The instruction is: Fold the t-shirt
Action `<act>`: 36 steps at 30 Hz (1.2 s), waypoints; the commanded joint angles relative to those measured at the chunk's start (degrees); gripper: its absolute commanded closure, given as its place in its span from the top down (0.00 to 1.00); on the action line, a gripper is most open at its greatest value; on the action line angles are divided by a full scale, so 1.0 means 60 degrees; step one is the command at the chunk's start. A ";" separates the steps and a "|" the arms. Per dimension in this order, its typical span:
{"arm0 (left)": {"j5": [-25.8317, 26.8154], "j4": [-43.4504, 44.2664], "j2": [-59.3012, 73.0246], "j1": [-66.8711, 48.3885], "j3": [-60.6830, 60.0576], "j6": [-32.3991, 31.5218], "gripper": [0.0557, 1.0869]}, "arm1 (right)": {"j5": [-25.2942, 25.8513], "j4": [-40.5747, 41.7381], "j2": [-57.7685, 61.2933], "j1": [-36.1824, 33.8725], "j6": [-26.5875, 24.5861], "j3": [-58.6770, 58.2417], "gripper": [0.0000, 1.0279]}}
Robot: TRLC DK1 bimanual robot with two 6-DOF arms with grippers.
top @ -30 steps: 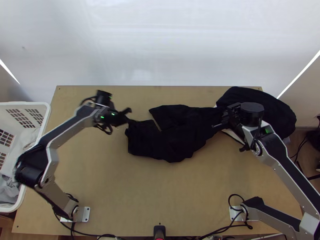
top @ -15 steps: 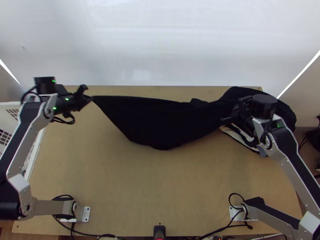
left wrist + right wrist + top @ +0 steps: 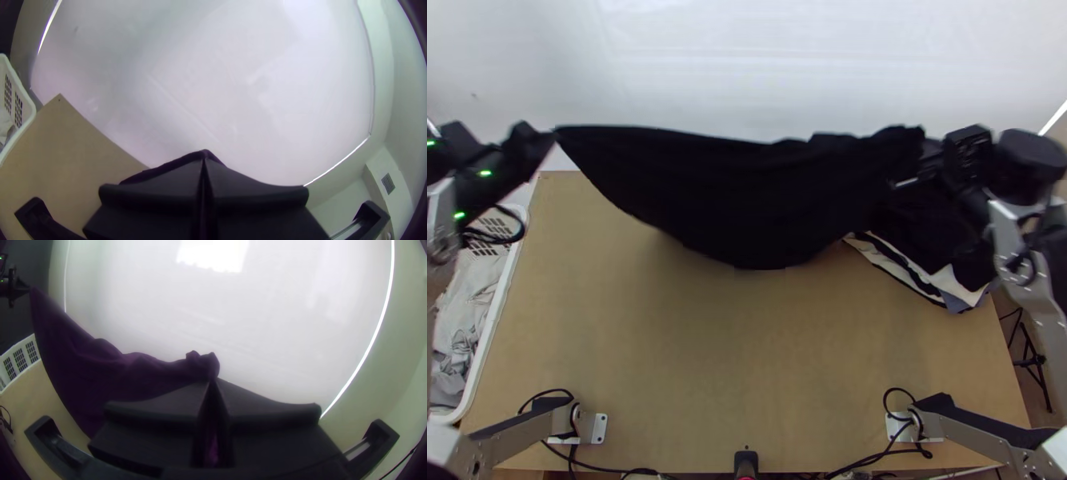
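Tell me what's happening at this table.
The left gripper and the right gripper are shut on a black garment, presumably the t-shirt, holding it stretched between them above the wooden table. It sags in the middle and is not yet folded. A stack of cloth lies beneath the right arm.

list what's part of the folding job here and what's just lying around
Part of the job:
- black t-shirt, stretched in the air between the grippers
- left gripper, shut on one end
- right gripper, shut on the other end

Just lying around:
- white basket at the table's left, with light cloth inside
- pile of dark and white cloth at the table's right
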 commanded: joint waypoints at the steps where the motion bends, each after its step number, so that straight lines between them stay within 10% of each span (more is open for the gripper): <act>1: -0.0399 0.0098 -0.1359 0.0067 0.0871 0.0580 0.04 | -0.0007 -0.0080 -0.0789 0.0468 -0.0221 0.1732 0.03; 11: -0.0399 0.0318 -0.3293 0.1195 -0.0462 0.0829 0.04 | 0.0139 0.0125 -0.4026 0.0117 -0.1056 0.1381 0.03; 21: -0.0252 -0.0327 -0.6018 0.1283 -0.2352 0.0741 0.04 | 0.0110 -0.3288 -0.6355 -0.0411 -0.1027 0.0912 0.03; 30: -0.0047 -0.1704 -0.6999 0.1254 -0.3612 0.0654 0.04 | -0.0974 -0.4958 -0.7747 -0.0411 0.0877 -0.2457 0.03; 36: -0.0033 -0.1689 -0.7424 0.1283 -0.5047 0.0683 0.04 | -0.1091 -0.3362 -0.8186 0.0000 0.0716 -0.6192 0.03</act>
